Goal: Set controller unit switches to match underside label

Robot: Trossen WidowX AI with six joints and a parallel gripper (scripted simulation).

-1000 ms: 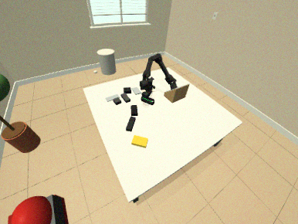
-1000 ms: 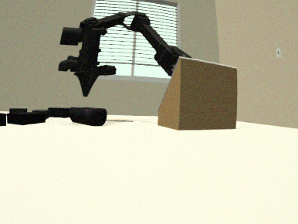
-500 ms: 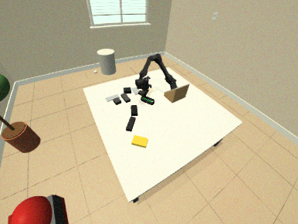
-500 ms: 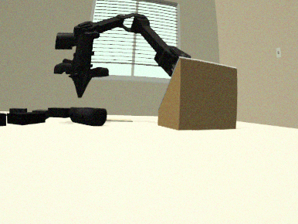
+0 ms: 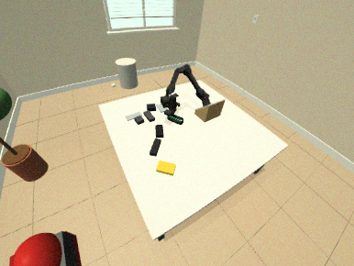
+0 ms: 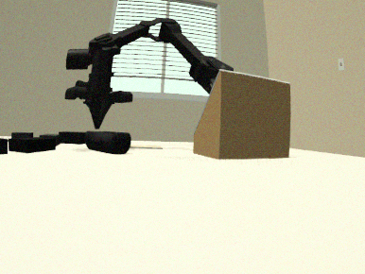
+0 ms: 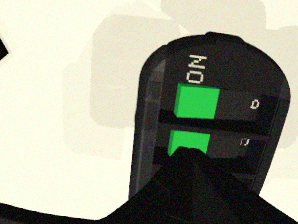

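Note:
The dark grey controller unit (image 5: pixel 175 119) (image 6: pixel 109 142) (image 7: pixel 232 57) sits on its base on the white bench, switches up. The wrist view shows its rounded end with the printed ON and two switches. The end switch (image 7: pixel 197 101) and its neighbour (image 7: pixel 189 139) both show green on the ON side; their tilt is hard to tell. The other switches are hidden or out of the wrist view. The underside label is hidden. My gripper (image 6: pixel 97 128) (image 7: pixel 190 149) is shut and empty, pointing down just above the unit, its tips overlapping the neighbour switch in the wrist view.
A brown wedge-shaped block (image 5: pixel 211 111) (image 6: pixel 255 118) stands to the right of the unit in the top and exterior views. Black modules (image 5: pixel 160 131) (image 5: pixel 155 147) (image 5: pixel 149 116) (image 6: pixel 32 145) and a light grey plate (image 5: pixel 133 116) lie to its left. A yellow block (image 5: pixel 166 168) lies nearer the top camera.

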